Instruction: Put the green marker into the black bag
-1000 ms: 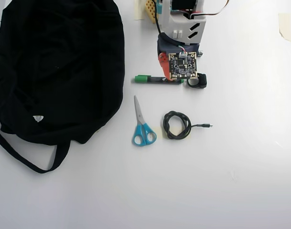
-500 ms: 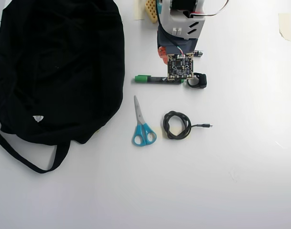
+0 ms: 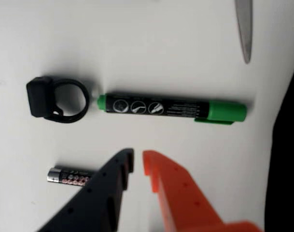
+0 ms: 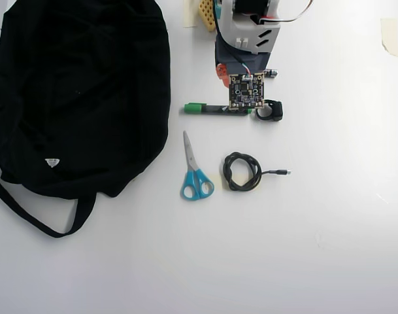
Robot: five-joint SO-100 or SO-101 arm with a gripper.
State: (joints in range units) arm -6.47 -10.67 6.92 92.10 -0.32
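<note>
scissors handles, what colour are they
Blue plastic handles on the metal-bladed scissors, clearest in the overhead view.

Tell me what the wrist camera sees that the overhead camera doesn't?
Only the wrist view shows the battery clearly and the gripper, nearly closed and empty. Only the overhead view shows the cable, the blue scissor handles and the whole bag. Both show the marker lying on the table beside the black ring.
</note>
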